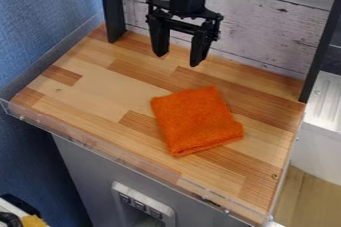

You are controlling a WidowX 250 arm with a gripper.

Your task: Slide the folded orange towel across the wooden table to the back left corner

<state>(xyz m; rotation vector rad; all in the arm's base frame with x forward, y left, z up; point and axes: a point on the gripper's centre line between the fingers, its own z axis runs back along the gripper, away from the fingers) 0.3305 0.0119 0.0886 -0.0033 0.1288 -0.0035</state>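
The black gripper point(177, 58) hangs at the top middle of the camera view, over the back part of the wooden counter point(100, 91). Its two fingers stand apart, open, with nothing between them. An orange cloth point(196, 120), folded into a rough square, lies flat on the counter right of the middle. The cloth is below and slightly right of the gripper in the view, and the two do not touch.
Dark upright posts point(112, 7) stand at the counter's back left and back right, before a whitewashed plank wall point(266, 27). A low clear rim point(126, 157) runs along the front edge. A white surface point(323, 121) lies to the right.
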